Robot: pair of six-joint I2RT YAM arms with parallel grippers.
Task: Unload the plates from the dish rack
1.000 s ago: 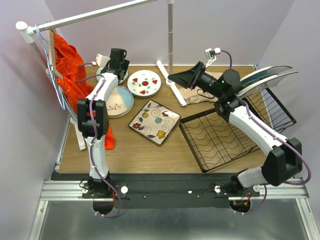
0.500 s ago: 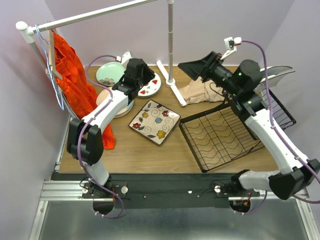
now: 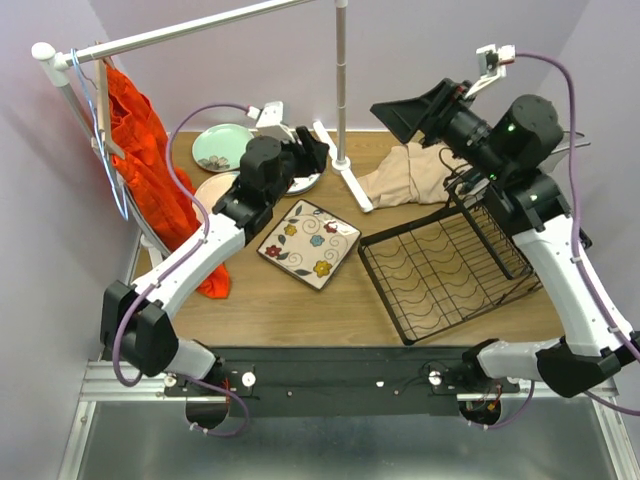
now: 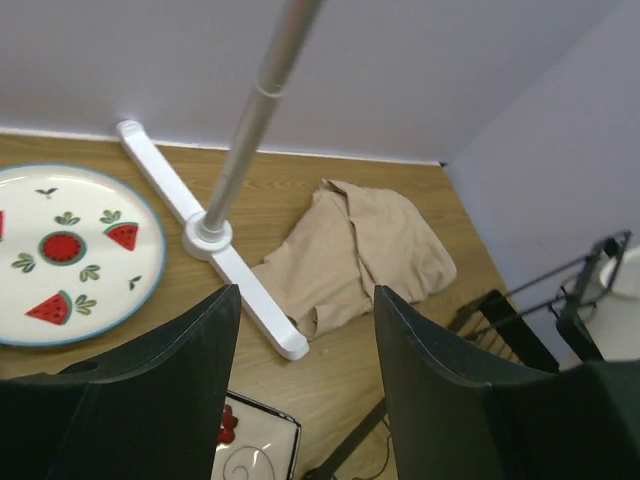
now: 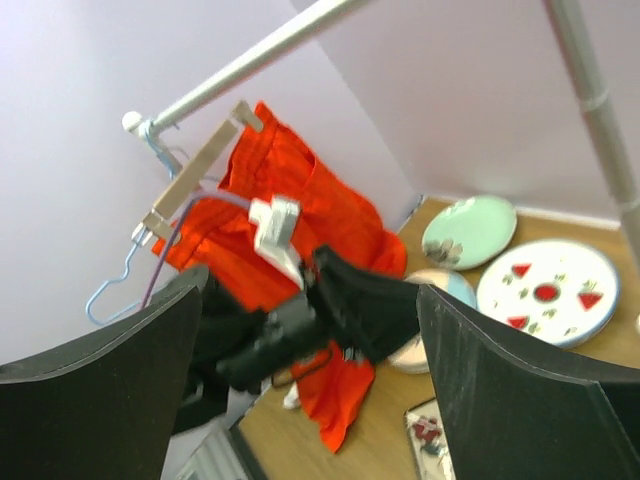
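Now both pincers are released and carry nothing: the left gripper (image 3: 305, 155) hovers over the plates (image 3: 310, 243) laid flat on the table's (image 3: 300, 310) left side, clear of the dish rack (image 3: 430, 265), while the right gripper (image 3: 388, 108) hangs raised near that rack's far side, seemingly ready to reach in.

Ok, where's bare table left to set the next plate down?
Bare wood runs along the near edge, in front of the floral square plate and left of the dish rack. Far left is crowded with round plates; beige cloth covers the back.
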